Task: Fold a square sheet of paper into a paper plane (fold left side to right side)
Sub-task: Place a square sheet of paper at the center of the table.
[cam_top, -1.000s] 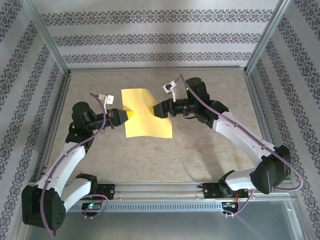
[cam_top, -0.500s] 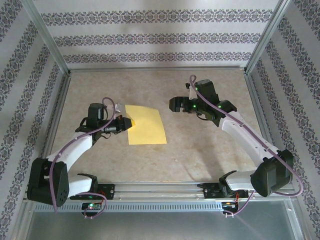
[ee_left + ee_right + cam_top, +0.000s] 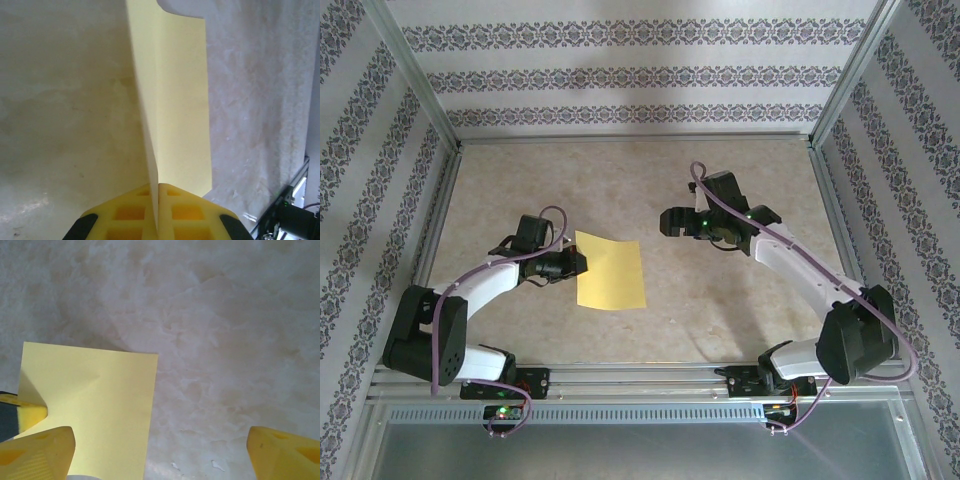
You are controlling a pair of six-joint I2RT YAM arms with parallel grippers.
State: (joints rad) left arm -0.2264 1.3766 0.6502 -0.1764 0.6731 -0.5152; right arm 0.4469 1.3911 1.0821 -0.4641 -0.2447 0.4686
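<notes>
Left gripper (image 3: 574, 263): jaws clenched on left edge of sheet (image 3: 612, 275). Left wrist view shows yellow pads (image 3: 131, 212) pinching the paper between them.
Sheet: yellow, roughly square, over table (image 3: 740, 300) left of centre, extending rightward from left gripper. Slight pucker in paper beside pinch point. Whether far edge rests on table: cannot tell.
Right gripper (image 3: 667, 221): jaws spread wide, nothing between them. Positioned right of sheet and farther back, apart from it. In right wrist view, sheet lies beside one fingertip, not touched.
</notes>
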